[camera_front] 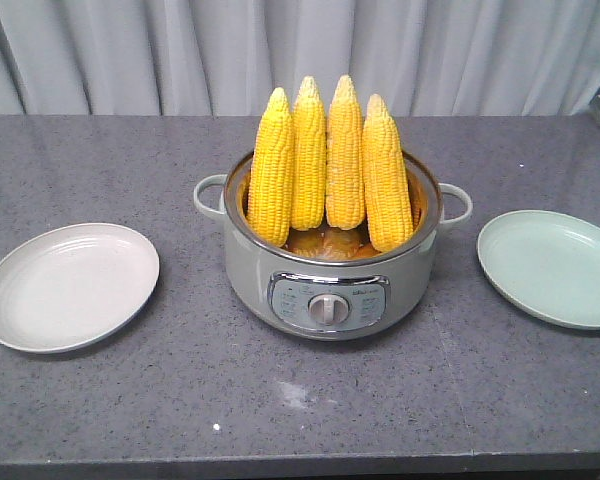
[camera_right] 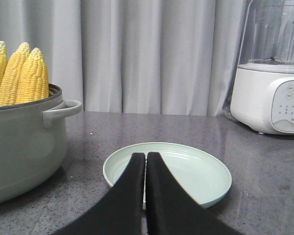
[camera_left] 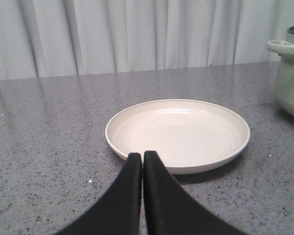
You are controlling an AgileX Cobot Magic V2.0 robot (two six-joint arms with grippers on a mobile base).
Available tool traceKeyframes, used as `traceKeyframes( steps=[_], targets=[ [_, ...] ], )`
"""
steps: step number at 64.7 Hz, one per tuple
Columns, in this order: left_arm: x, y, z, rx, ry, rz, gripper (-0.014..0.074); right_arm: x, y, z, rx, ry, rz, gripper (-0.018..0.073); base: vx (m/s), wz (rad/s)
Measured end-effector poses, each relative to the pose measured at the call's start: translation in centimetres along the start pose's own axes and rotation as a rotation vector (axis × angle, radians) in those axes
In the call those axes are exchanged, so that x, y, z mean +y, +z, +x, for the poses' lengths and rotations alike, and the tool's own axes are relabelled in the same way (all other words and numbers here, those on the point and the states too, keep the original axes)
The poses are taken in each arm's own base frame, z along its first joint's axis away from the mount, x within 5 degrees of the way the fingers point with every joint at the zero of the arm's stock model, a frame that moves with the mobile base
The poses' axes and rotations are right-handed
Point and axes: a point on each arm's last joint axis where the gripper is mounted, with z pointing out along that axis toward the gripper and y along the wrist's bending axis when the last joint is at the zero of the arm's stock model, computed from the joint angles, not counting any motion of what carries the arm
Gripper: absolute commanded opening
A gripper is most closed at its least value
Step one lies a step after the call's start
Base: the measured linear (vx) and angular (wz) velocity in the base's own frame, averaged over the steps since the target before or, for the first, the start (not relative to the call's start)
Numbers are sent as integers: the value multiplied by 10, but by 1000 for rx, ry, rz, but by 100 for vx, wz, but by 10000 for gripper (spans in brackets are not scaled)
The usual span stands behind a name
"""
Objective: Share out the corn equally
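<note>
Four yellow corn cobs (camera_front: 325, 165) all stood in the round grey pot (camera_front: 330, 290), the cream plate (camera_front: 70, 285) and green plate (camera_front: 550, 268) had none, and the left gripper (camera_left: 142, 159) and right gripper (camera_right: 146, 159) were closed, empty.

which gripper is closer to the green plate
Right. The right gripper sits at the rim of the green plate; the left gripper faces the white plate, across the pot.
</note>
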Motion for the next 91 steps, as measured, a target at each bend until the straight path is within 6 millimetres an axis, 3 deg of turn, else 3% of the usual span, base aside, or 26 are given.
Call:
traceKeyframes(
  steps=[91],
  targets=[
    [0,0,0,0,-1,0,-6,0,0,0,0,0,0,-4,0,0]
  ],
)
